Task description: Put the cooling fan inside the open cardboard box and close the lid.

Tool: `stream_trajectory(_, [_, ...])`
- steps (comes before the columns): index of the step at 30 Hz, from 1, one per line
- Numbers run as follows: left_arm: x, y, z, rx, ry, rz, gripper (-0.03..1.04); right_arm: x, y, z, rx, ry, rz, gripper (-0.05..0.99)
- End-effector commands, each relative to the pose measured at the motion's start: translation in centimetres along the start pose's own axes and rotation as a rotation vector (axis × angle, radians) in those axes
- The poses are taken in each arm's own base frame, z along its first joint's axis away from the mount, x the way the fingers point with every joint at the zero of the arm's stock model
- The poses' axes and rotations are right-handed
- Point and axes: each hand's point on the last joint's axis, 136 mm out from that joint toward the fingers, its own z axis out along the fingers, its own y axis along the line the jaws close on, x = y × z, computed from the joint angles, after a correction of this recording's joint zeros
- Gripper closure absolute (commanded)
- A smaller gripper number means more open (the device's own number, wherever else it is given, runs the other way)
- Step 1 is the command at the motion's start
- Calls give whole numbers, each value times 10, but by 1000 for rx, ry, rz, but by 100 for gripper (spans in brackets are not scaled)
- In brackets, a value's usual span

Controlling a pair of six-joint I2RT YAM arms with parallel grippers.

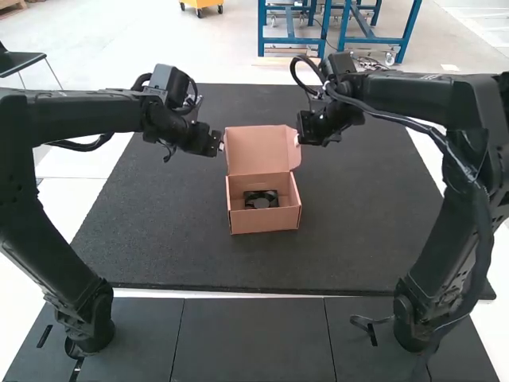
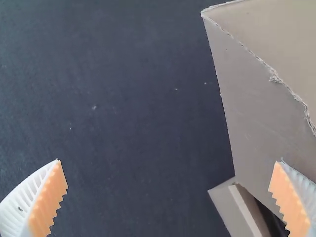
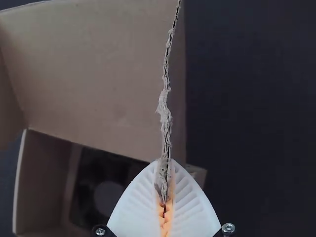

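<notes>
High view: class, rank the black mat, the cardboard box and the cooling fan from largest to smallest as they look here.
1. the black mat, by far the largest
2. the cardboard box, lid raised
3. the cooling fan, smallest, lying inside the box and partly hidden by its front wall

The box (image 1: 263, 213) walls hide only a small part of the fan (image 1: 260, 199). In the right wrist view the right claw (image 3: 164, 200), clamped on the lid (image 3: 98, 74) edge, covers part of the fan. The left wrist view's edges cut off the box and the fingers of the left claw (image 2: 166, 165).
</notes>
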Motion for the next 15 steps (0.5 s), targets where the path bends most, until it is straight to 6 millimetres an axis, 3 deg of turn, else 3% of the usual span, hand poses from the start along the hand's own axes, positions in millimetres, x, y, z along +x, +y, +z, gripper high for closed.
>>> stream_trajectory(1, [-13, -7, -7, 25, -30, 2, 4, 3, 14, -6, -32, 10, -37, 95])
stream_trajectory(15, [-8, -14, -7, 65, -10, -15, 4, 18, 15, -10, -29, 55, -48, 95])
